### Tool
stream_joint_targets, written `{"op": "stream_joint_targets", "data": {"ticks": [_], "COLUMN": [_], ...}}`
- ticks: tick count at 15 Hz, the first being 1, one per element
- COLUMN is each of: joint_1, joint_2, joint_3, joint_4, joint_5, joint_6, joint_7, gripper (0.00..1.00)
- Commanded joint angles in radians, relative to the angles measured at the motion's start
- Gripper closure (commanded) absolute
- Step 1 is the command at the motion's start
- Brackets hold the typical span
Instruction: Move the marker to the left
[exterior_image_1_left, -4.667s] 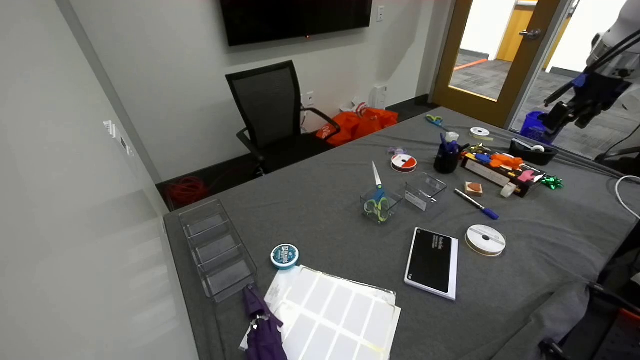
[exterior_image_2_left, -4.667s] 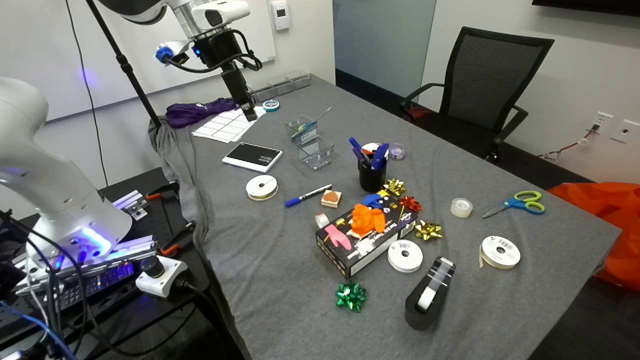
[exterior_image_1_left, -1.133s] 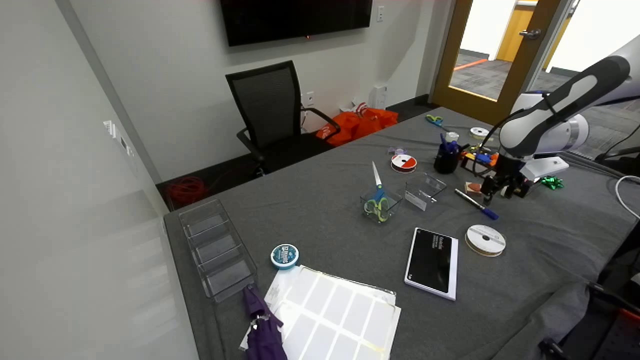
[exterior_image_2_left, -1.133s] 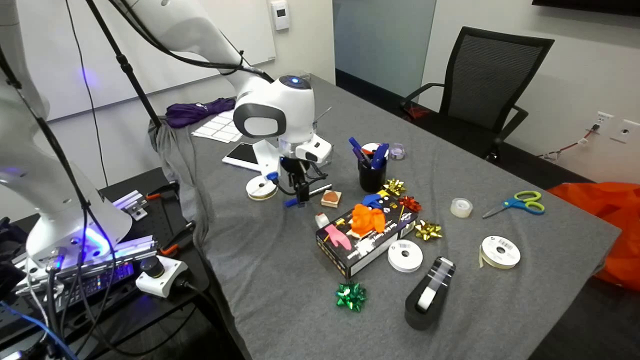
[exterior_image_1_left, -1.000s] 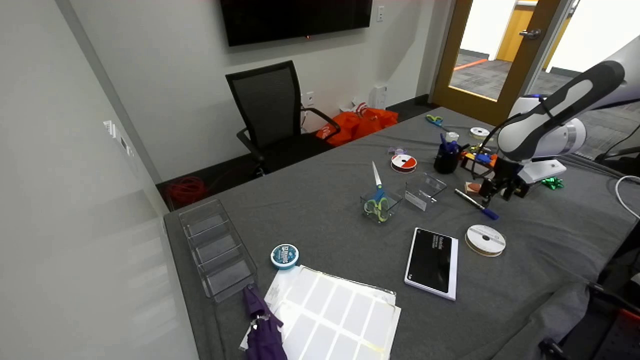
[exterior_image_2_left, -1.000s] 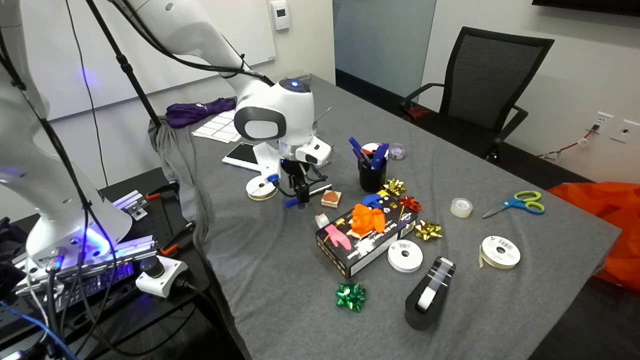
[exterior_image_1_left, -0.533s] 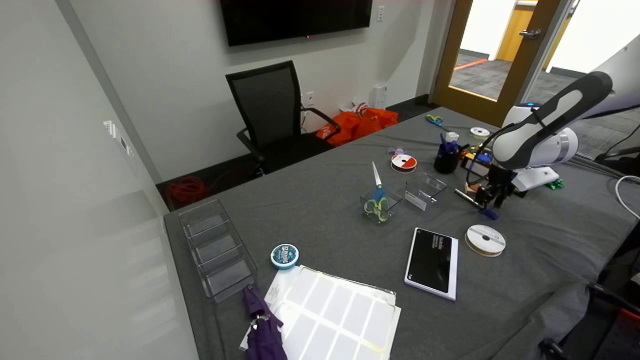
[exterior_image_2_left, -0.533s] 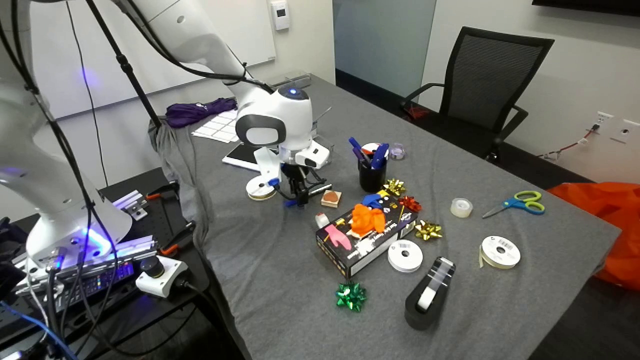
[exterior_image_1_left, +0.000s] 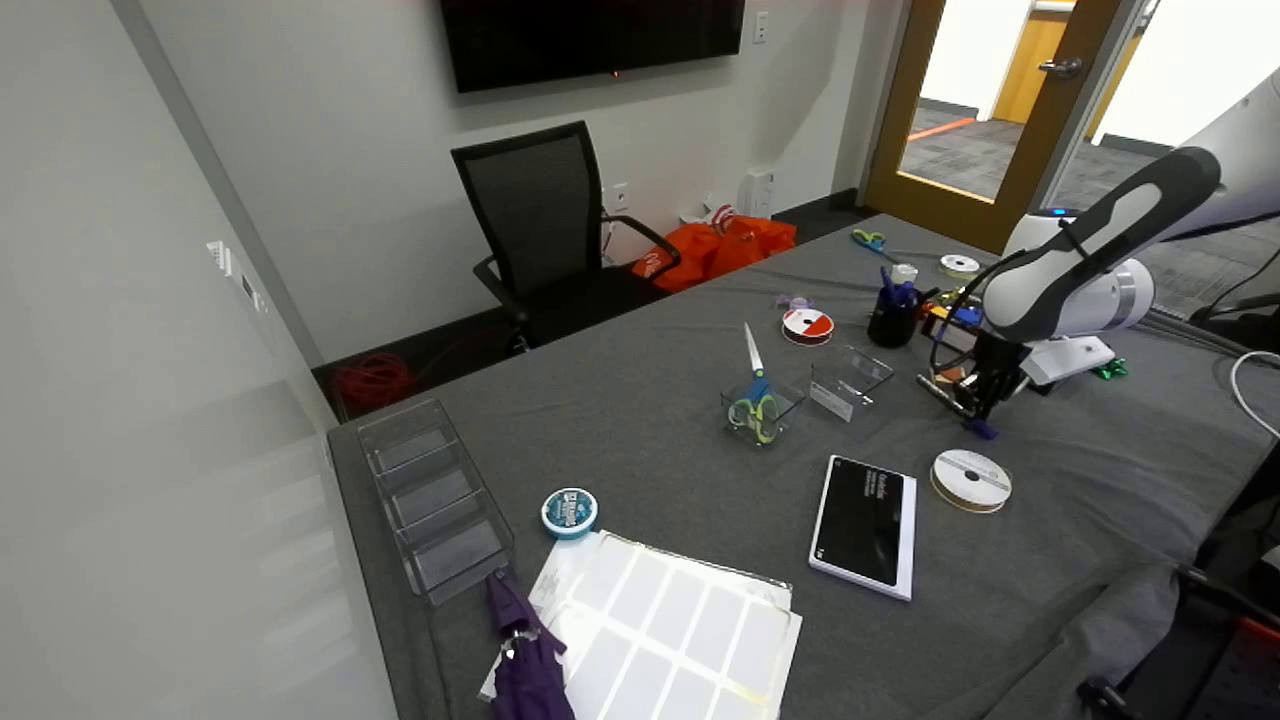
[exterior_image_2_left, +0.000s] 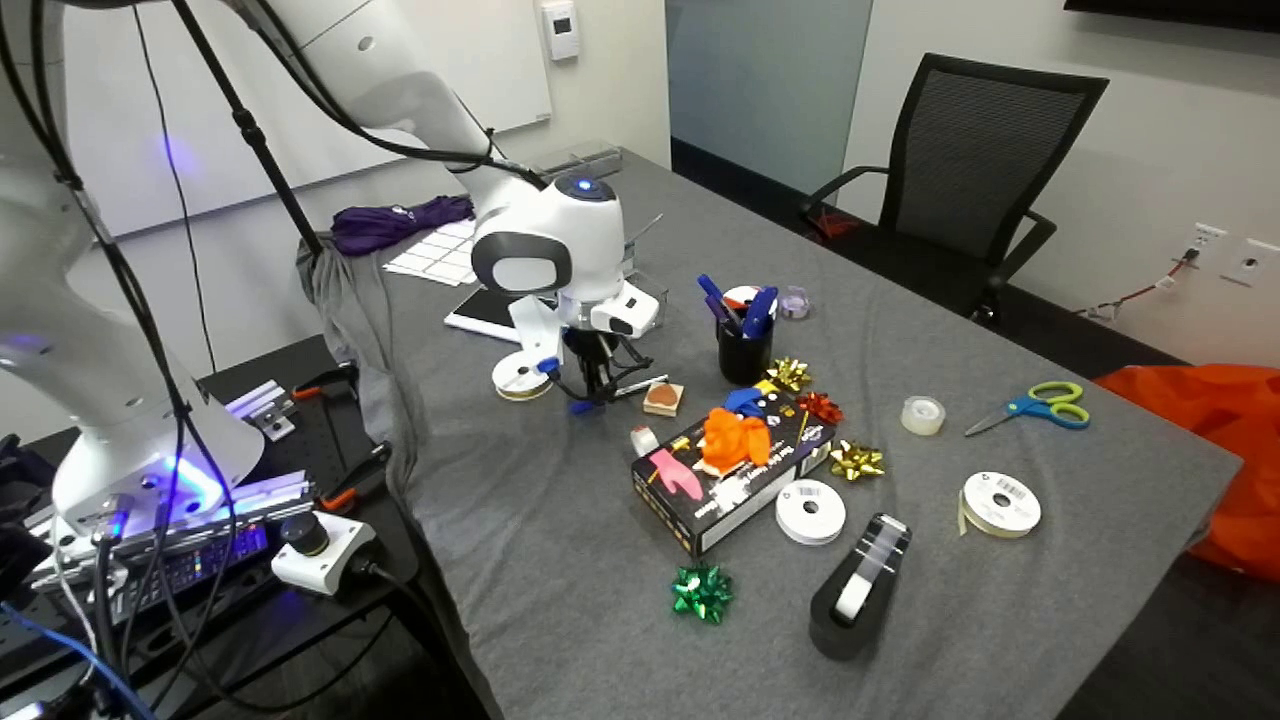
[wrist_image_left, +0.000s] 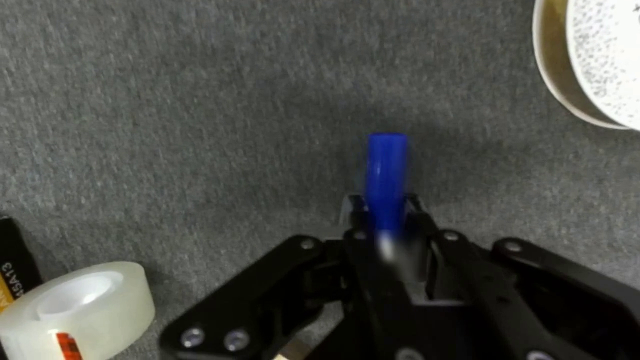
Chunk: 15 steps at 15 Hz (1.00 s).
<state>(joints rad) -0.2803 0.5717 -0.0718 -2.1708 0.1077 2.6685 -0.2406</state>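
Observation:
The marker (wrist_image_left: 387, 170), with a blue cap and a slim pale body, lies low at the grey tabletop. My gripper (wrist_image_left: 384, 215) is shut on it, its two dark fingertips pressing the cap from both sides in the wrist view. In an exterior view the blue cap end pokes out below the gripper (exterior_image_1_left: 972, 412), while the pale body of the marker (exterior_image_1_left: 940, 395) reaches out on the far side. Part of the marker is hidden by the fingers in both exterior views. Whether it still touches the cloth I cannot tell.
A white ribbon spool (exterior_image_1_left: 971, 480) and a black-and-white notebook (exterior_image_1_left: 862, 530) lie close by. Right beside the marker's pale end sits a small wooden stamp (exterior_image_2_left: 662, 398). A black box (exterior_image_2_left: 735, 465) with gloves on it and a pen cup (exterior_image_2_left: 745, 352) stand further along.
Over the last second my gripper has come down a little and its jaws have closed on the marker. The marker has turned slightly, its pale end swinging toward the stamp.

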Motion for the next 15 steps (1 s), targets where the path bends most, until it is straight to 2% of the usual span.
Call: {"op": "stream_joint_targets", "data": {"ticks": [1, 8, 15], "joint_1": [-0.025, -0.063, -0.052], "joint_2": [-0.001, -0.147, -0.24], "joint_3": [0.017, 0.03, 0.011], "joint_4": [0.001, -0.079, -0.201], "joint_5": [0.006, 0.025, 0.013], "joint_6": [0.004, -0.049, -0.039], "joint_7": [-0.01, -0.061, -0.099], "gripper": [0.95, 0.95, 0.95]}}
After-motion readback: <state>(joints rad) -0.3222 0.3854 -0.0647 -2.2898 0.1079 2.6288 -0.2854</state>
